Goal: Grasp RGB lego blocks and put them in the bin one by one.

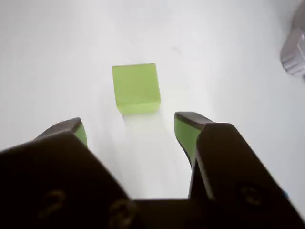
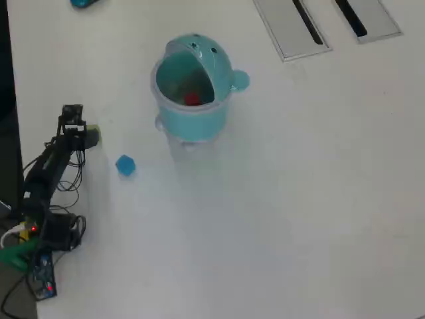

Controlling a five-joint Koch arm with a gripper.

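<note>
A green block (image 1: 136,88) lies on the white table just ahead of my gripper (image 1: 133,125) in the wrist view. The jaws stand wide apart with nothing between them, and their inner pads (image 1: 186,136) are green. In the overhead view the gripper (image 2: 81,135) is at the left, with the green block (image 2: 93,136) right beside it. A blue block (image 2: 125,165) lies a little to the right of it. The light blue bin (image 2: 199,123) stands farther right and up, with a red block (image 2: 192,100) inside.
The arm's base and cables (image 2: 46,232) sit at the left table edge. Two grey slotted panels (image 2: 285,30) lie at the top right. A teal object (image 2: 83,2) is at the top left edge. A grey object (image 1: 294,52) shows at the wrist view's right edge.
</note>
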